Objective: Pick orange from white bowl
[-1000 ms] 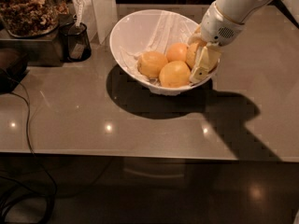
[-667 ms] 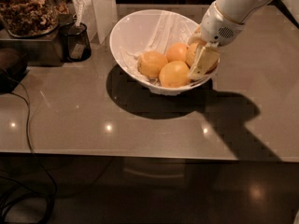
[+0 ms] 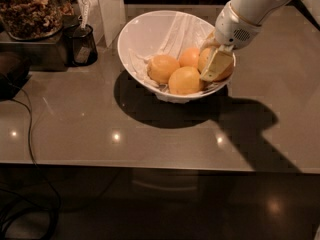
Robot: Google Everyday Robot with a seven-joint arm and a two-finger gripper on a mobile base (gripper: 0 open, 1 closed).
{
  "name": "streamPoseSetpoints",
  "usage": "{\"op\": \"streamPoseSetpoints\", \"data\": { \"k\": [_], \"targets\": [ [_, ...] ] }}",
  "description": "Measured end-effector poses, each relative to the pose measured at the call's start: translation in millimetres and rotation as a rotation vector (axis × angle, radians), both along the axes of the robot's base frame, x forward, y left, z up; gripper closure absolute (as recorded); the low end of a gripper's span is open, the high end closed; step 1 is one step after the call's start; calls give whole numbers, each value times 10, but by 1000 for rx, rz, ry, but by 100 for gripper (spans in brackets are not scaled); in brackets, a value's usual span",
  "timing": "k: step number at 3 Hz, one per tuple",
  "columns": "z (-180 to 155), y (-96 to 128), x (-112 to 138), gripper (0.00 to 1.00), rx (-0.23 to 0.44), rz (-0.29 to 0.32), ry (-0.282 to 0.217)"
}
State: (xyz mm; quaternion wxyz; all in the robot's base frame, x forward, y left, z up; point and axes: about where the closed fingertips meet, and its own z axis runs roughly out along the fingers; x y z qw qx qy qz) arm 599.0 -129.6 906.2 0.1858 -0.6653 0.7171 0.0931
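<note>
The white bowl (image 3: pixel 137 36), lined with crinkled wrap, stands on the grey counter and holds four oranges. My gripper (image 3: pixel 216 66) reaches down into the bowl's right side from the upper right. It sits over the orange (image 3: pixel 204 59) at the right, a paler fruit that it partly hides. Three deeper-orange fruits lie beside it: one at the left (image 3: pixel 162 68), one in front (image 3: pixel 185 80), one behind (image 3: pixel 190 55).
A dark cup with utensils (image 3: pixel 82 44) stands left of the bowl. A glass jar of brown snacks (image 3: pixel 30 9) sits on a box at the far left. A white upright panel (image 3: pixel 110 9) stands behind. A black cable (image 3: pixel 30 129) runs over the counter's left side.
</note>
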Motion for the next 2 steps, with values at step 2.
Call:
{"op": "streamPoseSetpoints", "data": {
  "k": [2],
  "targets": [
    [16,2,1,100,1,1,0]
  ]
}}
